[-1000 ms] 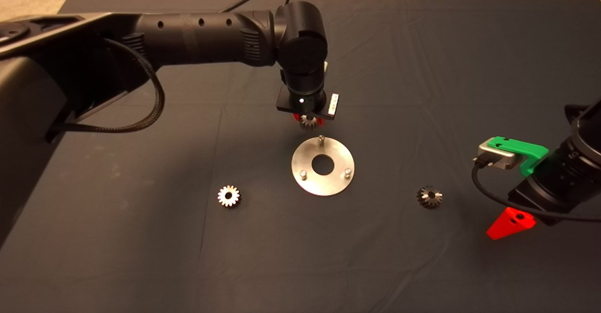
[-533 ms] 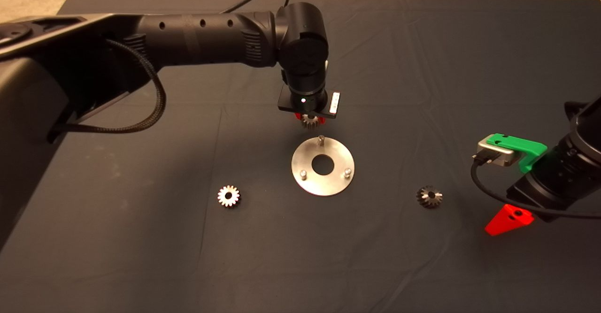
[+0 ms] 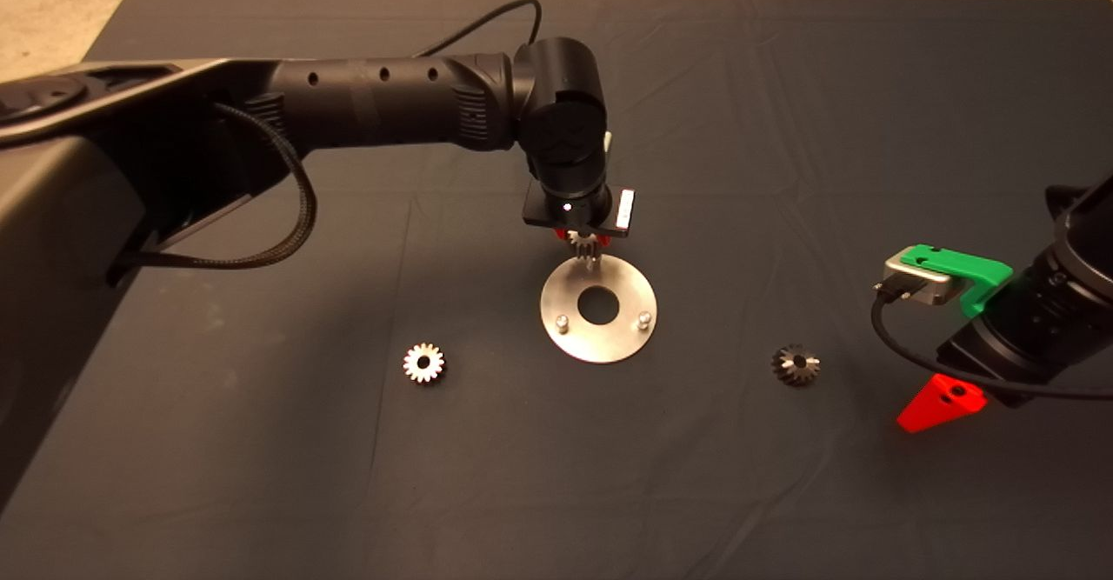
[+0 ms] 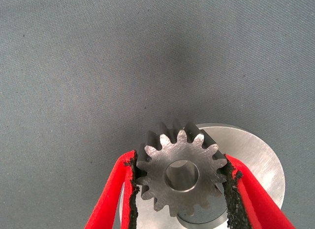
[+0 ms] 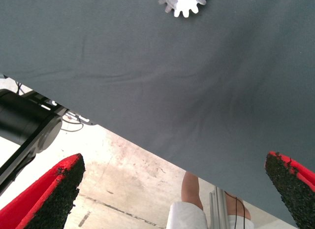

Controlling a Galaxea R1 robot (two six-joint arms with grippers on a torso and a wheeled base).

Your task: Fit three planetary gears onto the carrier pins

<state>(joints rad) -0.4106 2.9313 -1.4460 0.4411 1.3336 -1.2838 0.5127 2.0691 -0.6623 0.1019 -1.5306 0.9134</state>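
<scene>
Left gripper [image 4: 179,189] is clamped on a small silver-grey toothed metal gear [image 4: 181,175], black pads pressing the teeth on opposite sides, centre hole facing the wrist camera. From the head view this held gear [image 3: 586,248] hangs under the left wrist, right over the far edge of the flat round shiny metal disc [image 3: 598,336]. The far stud is hidden behind the gear there, so whether the gear is seated on it or just above it is hard to tell. In the left wrist view the disc [image 4: 261,155] sits directly behind the gear, with its large centre hole partly showing below the gear.

Two short silver studs stand free on the near half of the disc: near-left pin [image 3: 563,323] and near-right pin [image 3: 643,319], either side of the centre hole.

A second bright silver toothed gear [image 3: 423,363] lies flat on the dark mat [image 3: 261,476], well apart to the disc's left. A third, darker grey gear [image 3: 796,365] lies on the mat to the disc's right, near the right arm.

Right gripper [image 5: 177,189] waits at the lower right edge of the head view, its red fingers spread wide with nothing between them. Its wrist view shows the mat edge, pale floor beyond, a person's leg [image 5: 189,189], and part of a gear [image 5: 183,2] at the frame edge.
</scene>
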